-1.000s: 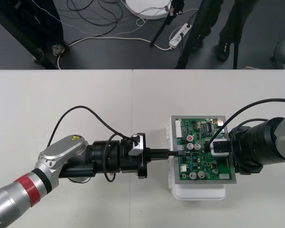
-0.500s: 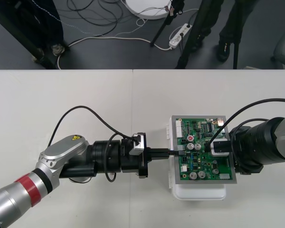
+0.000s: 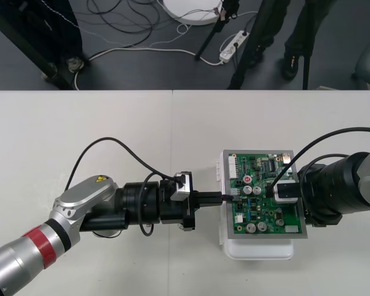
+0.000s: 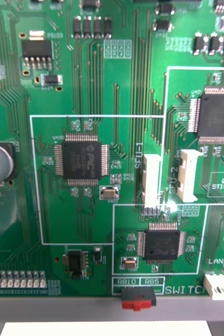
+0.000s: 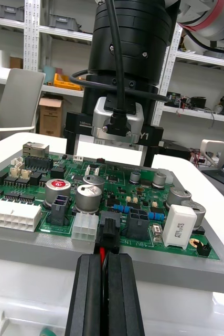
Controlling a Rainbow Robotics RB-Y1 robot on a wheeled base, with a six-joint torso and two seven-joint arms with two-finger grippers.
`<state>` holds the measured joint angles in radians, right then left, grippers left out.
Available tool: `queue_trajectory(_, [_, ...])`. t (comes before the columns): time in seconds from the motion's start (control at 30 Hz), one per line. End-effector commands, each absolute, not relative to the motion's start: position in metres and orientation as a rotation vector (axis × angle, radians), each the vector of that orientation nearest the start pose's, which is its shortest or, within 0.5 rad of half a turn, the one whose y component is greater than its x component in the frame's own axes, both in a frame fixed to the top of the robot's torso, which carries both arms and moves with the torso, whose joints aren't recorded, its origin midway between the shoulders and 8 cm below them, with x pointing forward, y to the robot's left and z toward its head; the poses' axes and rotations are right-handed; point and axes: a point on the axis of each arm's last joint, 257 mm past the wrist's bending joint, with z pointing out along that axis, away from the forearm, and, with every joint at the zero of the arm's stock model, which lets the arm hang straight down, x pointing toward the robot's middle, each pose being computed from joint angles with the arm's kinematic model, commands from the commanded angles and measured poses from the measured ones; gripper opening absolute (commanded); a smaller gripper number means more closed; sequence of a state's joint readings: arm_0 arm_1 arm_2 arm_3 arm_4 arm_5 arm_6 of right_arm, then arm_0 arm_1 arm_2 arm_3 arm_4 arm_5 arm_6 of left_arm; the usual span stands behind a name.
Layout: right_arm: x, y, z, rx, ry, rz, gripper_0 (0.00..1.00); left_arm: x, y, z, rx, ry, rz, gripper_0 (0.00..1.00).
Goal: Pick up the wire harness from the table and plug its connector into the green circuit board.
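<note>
You're in a robotics or electronics lab by the looks of it: loose cables (image 3: 129, 18) and a power strip (image 3: 232, 46) sprawled over the dark floor (image 3: 142, 68), a bare green circuit board (image 3: 259, 217) on a plain counter (image 3: 80, 123), and metal shelving (image 5: 32, 31) loaded with bins and boxes.

Green circuit board (image 3: 263, 197) lies flat on its white base (image 3: 259, 250), right of centre on the table (image 3: 80, 123). The harness's black plug (image 5: 109, 231) stands at the board's left edge, red wire (image 5: 100, 256) trailing behind.
</note>
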<state>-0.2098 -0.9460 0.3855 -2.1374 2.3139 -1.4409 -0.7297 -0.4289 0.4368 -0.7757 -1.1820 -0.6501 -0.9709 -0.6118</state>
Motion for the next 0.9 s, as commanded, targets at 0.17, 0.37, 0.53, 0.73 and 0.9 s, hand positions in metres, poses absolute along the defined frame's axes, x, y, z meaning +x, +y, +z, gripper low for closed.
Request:
queue_trajectory(0.17, [0.372,-0.246,-0.275,-2.035,1.916,-0.261,1.00,0.355,-0.099,-0.212,1.260,0.919,-0.951,0.00])
queue_trajectory(0.37, [0.372,-0.244,-0.274,-2.029,1.918,-0.253,1.00,0.356,-0.108,-0.209,1.245,0.921,-0.950,0.00])
queue_trajectory(0.53, [0.372,-0.245,-0.275,-2.029,1.920,-0.253,1.00,0.358,-0.108,-0.209,1.240,0.928,-0.946,0.00])
queue_trajectory(0.73, [0.372,-0.243,-0.274,-2.026,1.918,-0.251,1.00,0.359,-0.106,-0.210,1.245,0.930,-0.941,0.00])
queue_trajectory(0.9, [0.373,-0.244,-0.274,-2.020,1.919,-0.254,1.00,0.361,-0.102,-0.213,1.250,0.937,-0.933,0.00])
